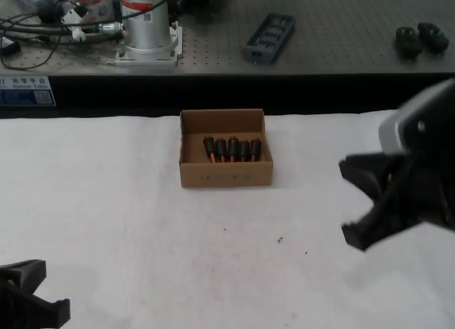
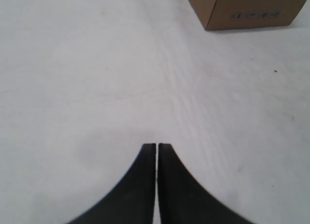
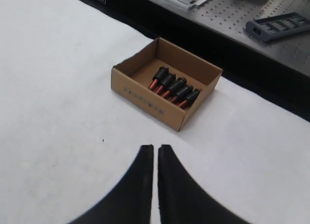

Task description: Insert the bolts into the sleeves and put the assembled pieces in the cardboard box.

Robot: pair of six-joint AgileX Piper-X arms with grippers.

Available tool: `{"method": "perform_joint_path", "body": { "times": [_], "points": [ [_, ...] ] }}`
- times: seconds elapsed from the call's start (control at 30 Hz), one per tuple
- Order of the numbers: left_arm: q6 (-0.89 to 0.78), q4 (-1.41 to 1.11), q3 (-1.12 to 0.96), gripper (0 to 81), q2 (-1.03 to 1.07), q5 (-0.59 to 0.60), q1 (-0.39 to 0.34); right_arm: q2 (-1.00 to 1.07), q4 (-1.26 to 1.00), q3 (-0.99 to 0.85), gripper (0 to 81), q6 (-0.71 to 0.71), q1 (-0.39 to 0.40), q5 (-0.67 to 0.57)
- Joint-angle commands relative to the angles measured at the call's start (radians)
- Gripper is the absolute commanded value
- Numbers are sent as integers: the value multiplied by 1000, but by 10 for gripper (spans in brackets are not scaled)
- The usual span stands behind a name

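Right wrist view, five assembled pieces (image 3: 175,87), one cardboard box (image 3: 145,100)

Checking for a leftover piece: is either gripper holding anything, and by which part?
Nothing is held: the left gripper and right gripper are both shut and empty.

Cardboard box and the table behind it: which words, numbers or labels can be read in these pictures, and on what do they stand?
Cardboard box, front wall: a line of dark print, too blurred to read.
Blue label on the far table, front edge: print too small to read.
Nothing can be quoted.
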Motion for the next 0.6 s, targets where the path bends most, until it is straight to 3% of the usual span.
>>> {"method": "perform_joint_path", "body": {
  "times": [0.0,0.3,0.47,0.57],
  "points": [
    [12,-13,-2,11,-8,-6,2,-9,-15,-9,38,5,0,-6],
    [12,9,64,11,-230,-6,9,-176,-7,191,38,5,-14,-6],
    [12,9,182,11,-435,-6,14,-331,-7,347,38,5,-82,-6],
    [12,168,182,11,-485,-6,15,-404,-7,406,38,5,-165,-6]
  ]
}}
